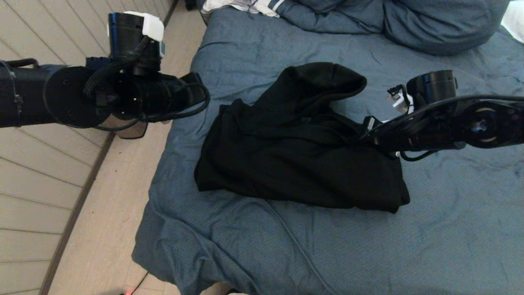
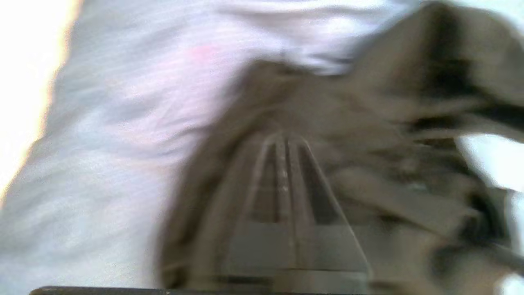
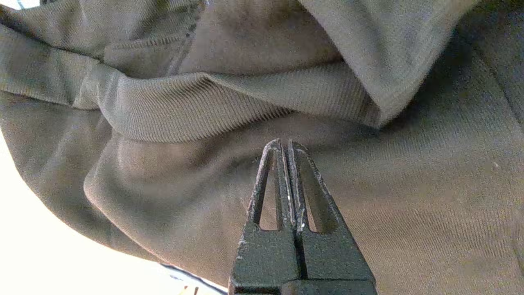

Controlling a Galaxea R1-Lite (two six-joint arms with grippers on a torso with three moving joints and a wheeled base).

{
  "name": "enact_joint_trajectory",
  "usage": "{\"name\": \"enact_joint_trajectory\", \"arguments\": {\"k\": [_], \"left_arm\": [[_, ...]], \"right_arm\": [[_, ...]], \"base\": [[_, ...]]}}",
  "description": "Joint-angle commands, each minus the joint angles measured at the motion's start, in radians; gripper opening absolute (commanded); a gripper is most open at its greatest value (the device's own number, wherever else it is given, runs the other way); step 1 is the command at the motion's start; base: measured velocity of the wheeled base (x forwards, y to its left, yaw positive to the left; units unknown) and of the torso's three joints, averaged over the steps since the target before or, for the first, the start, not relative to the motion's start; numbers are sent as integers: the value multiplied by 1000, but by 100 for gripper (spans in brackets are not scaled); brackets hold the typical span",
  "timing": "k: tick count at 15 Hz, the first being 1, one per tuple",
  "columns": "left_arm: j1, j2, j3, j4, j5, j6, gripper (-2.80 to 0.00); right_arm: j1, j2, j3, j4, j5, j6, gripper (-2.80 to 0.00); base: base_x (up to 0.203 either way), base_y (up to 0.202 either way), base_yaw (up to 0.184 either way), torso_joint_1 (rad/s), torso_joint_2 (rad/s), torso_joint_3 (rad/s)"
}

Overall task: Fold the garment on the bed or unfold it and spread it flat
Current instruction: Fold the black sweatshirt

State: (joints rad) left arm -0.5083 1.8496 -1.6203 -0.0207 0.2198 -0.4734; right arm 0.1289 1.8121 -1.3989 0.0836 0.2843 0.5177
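The black hooded garment point(image 1: 294, 151) lies folded into a bundle in the middle of the slate-blue bed point(image 1: 450, 213), hood toward the pillows. My right gripper point(image 3: 284, 143) is shut, its tips together against the garment's fabric point(image 3: 409, 196) just below a ribbed band point(image 3: 196, 110), with nothing between the fingers. In the head view the right gripper point(image 1: 368, 128) sits low at the garment's right side. My left arm point(image 1: 135, 94) hangs raised over the bed's left edge. The left gripper point(image 2: 283, 141) is shut and empty, pointing at the garment point(image 2: 368, 123).
Blue pillows point(image 1: 442, 24) lie at the head of the bed, and a white striped cloth point(image 1: 245, 6) at its far left corner. Pale plank floor point(image 1: 61, 184) runs along the bed's left side. Wrinkled duvet lies bare in front of the garment.
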Motion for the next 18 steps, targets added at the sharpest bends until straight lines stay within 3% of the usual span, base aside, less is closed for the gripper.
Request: {"name": "enact_joint_trajectory", "arguments": {"k": [1,6,10,11,14,18], "left_arm": [[-47,100,-85,0,1,2,-280],[-158,313,-251,-2,-18,59,-280],[-174,379,-309,-3,-12,126,-280],[-173,375,-311,-9,5,131,0],[-147,379,-311,-87,58,173,0],[-96,404,-312,-108,83,209,0]], "right_arm": [[0,13,-12,-1,2,1,-280],[-2,39,-29,-4,3,-36,-280],[-2,59,-34,-3,1,-59,-280],[-2,59,-34,-4,1,-59,-280],[-5,52,-20,-13,3,-65,-280],[-9,52,14,-85,3,-71,-280]], "base": [[0,0,0,0,0,0],[0,0,0,0,0,0],[0,0,0,0,0,0],[0,0,0,0,0,0],[0,0,0,0,0,0],[0,0,0,0,0,0]]}}
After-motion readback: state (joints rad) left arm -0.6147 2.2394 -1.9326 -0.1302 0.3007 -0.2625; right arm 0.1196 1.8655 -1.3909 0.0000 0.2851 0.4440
